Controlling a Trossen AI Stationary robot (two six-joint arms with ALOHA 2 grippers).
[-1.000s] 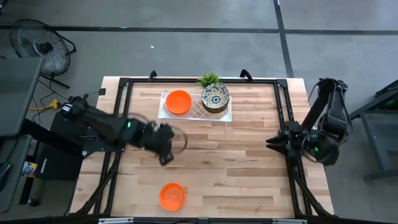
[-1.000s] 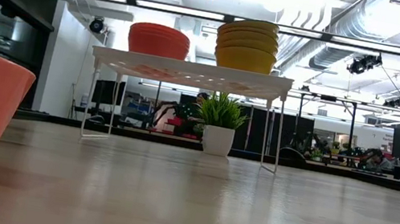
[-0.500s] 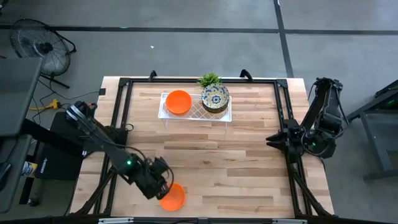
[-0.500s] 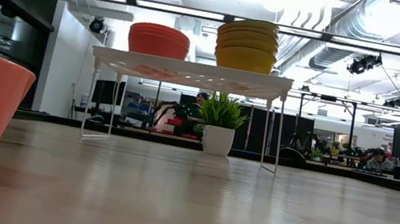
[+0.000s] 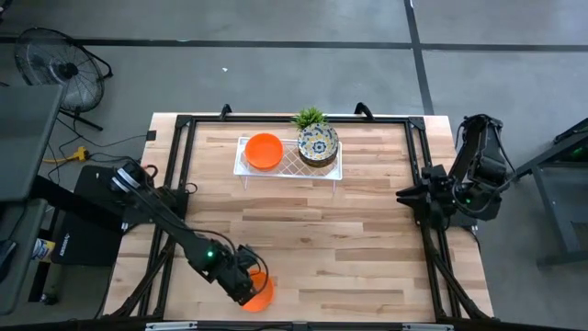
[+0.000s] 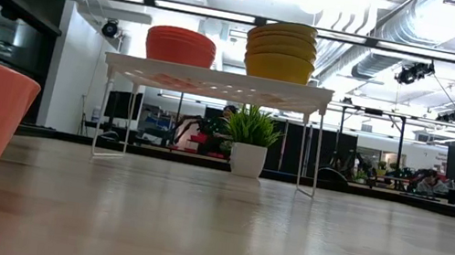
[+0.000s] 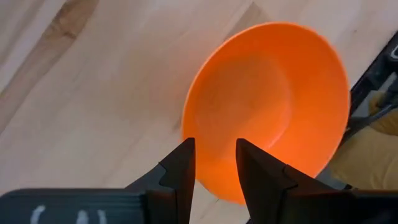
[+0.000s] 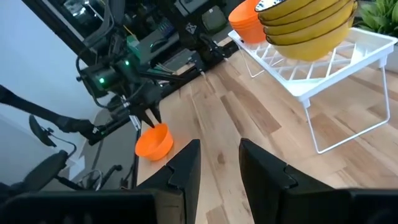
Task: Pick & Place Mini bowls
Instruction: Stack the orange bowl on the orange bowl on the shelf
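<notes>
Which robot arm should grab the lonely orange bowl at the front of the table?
The left arm, probably. Its claw is open right over the orange bowl, while the right claw waits at the table's far right edge.

1. Wire tray [image 5: 289, 158] at table's 12 o'clock, holding two mini bowl stacks: one [image 5: 264, 150] at 9, other [image 5: 318, 144] at 3.
2. Potted plant [image 5: 310, 118] behind tray.
3. Lone mini bowl [image 5: 261, 292] at 6, under left gripper [image 5: 246, 287].
4. Right gripper [image 5: 402, 195] at 3.

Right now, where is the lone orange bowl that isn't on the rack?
In the high view the orange bowl sits near the table's front edge, left of centre, with the left gripper over its rim, far from the white rack.
</notes>
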